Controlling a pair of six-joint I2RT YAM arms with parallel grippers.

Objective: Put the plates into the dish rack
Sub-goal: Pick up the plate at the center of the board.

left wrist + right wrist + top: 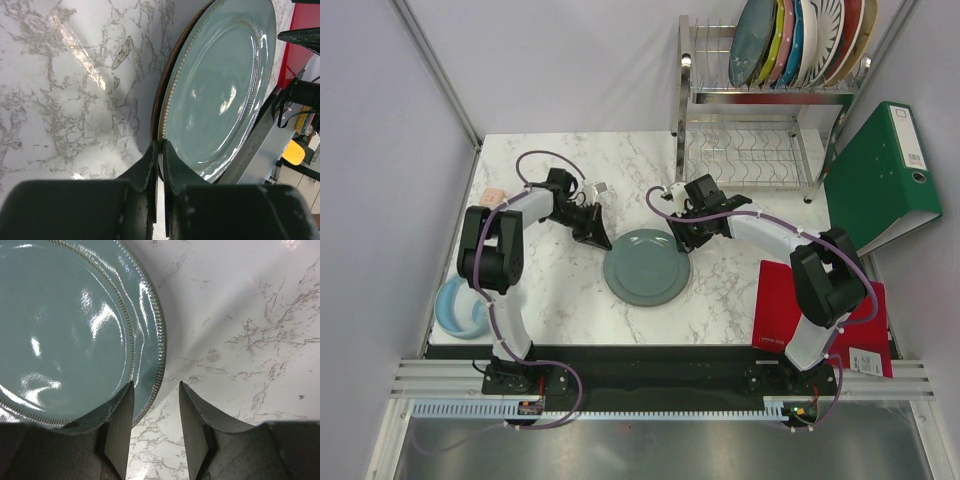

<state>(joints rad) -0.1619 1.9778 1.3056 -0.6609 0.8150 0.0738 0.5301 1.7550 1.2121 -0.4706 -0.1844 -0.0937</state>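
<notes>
Roughly at the middle of the top view, a grey-blue plate lies on the marble table, with an arm reaching in to it from each side. The left fingers meet its rim at the upper left, and the right fingers meet it at the upper right.

From the left wrist, the left fingers stand almost together at the lower middle of the frame. Only a thin slit shows between them, and the beaded rim of the grey-blue plate runs into that slit, so they pinch the edge. Whether the plate has left the table cannot be told.

From the right wrist, the right fingers stand about half apart and grip nothing. One sits over the edge of the grey-blue plate at the lower left, the other over bare marble, with the rim passing between them.

The dish rack stands at the upper right of the top view, at the far corner of the table. Several plates of mixed colours stand on edge in its upper tier, well apart from the plate on the table.

A green binder leans just right of the rack. A flat red sheet lies at the lower right under the right arm. A pale blue dish sits at the lower left beside the left arm, and a small pink cube lies at the left edge of the table.
</notes>
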